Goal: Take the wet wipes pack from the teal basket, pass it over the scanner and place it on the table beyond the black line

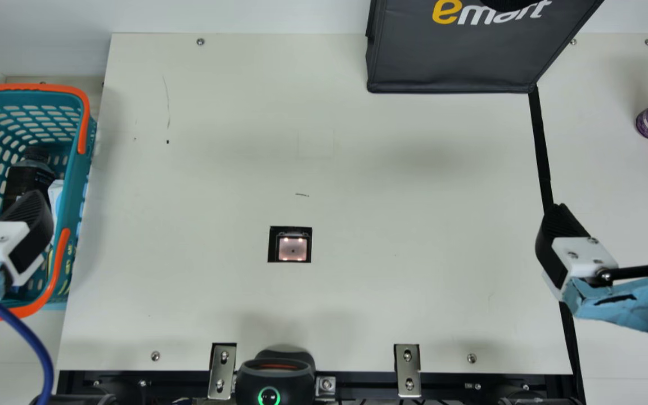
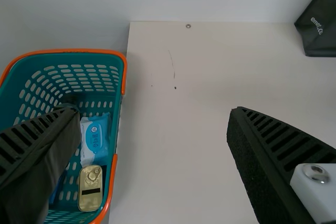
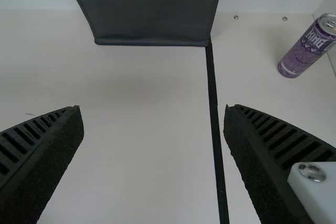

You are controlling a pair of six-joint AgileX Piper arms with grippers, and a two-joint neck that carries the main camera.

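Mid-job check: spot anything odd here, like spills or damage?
No spill visible. The table just looks marked: a thin scratch-like line and a dark speck toward the teal basket, plus a short dark streak beyond the scanner window. Probably wear, since the rest of that surface looks plain.

Black ribbed fingers (image 3: 286, 142) and white mounts (image 1: 581, 256) with silver screws (image 3: 312, 171) distinguish the left gripper (image 1: 26, 228) and right gripper (image 1: 613, 212). Pale-blue coverings (image 1: 616, 306) back both, one streaked black. A blue cable (image 1: 21, 332) curves alongside the left.
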